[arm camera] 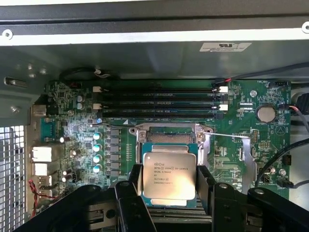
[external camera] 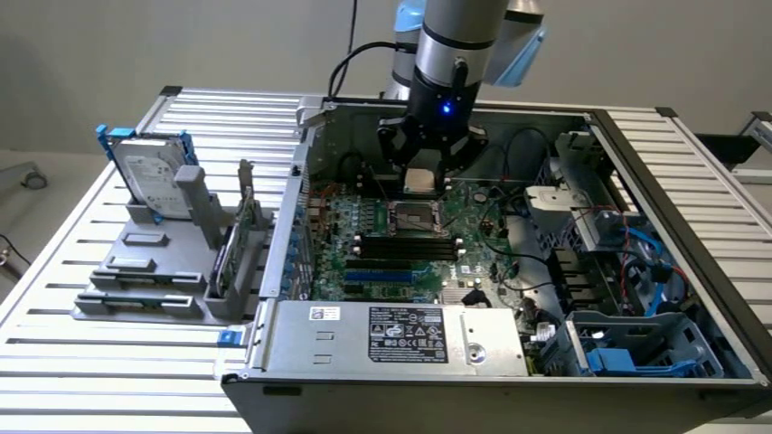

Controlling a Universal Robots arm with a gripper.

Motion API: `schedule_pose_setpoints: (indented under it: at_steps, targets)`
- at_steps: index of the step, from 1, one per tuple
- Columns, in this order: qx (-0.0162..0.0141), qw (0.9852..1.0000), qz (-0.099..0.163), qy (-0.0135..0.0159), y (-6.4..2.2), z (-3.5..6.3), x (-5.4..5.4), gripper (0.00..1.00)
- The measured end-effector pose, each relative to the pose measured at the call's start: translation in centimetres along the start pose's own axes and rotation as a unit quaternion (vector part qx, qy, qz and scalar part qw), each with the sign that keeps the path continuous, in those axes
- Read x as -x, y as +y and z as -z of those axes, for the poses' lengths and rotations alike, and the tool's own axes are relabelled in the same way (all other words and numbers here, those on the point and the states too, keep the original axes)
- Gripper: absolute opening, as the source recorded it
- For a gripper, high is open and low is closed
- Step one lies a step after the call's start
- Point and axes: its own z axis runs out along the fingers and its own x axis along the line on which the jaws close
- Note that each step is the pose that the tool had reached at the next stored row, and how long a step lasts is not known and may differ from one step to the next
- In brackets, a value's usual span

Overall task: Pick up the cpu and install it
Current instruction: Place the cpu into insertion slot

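You have the small square cpu chip with a pale silvery metal top (arm camera: 169,176) clamped in the gripper (arm camera: 170,187), with one black finger (arm camera: 136,186) pressed against each opposite edge. The chip hangs inside the open grey computer case (external camera: 422,407), over the green motherboard (arm camera: 63,96). It sits directly above the dark metal-framed socket (arm camera: 169,136), seemingly clear of it, though you cannot quite judge the gap.

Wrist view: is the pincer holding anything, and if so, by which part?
Yes. The pincer holds the cpu chip by two opposite side edges, with its metal top facing up. It is not yet in the socket.
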Motion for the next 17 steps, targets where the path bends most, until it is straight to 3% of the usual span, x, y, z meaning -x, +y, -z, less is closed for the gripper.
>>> schedule_pose_setpoints:
  at_steps: [4, 8, 12, 17]
  targets:
    - [0.0024, 0.9995, -0.030, -0.0024, -0.02, -0.17, 0.01, 0.55]
    - [0.0050, 0.9978, -0.066, -0.0052, -0.04, -0.41, 0.02, 0.55]
    - [0.0073, 0.9948, -0.102, -0.0081, -0.05, -0.60, 0.04, 0.55]
    - [0.0099, 0.9896, -0.143, -0.0109, -0.06, -0.75, 0.05, 0.55]
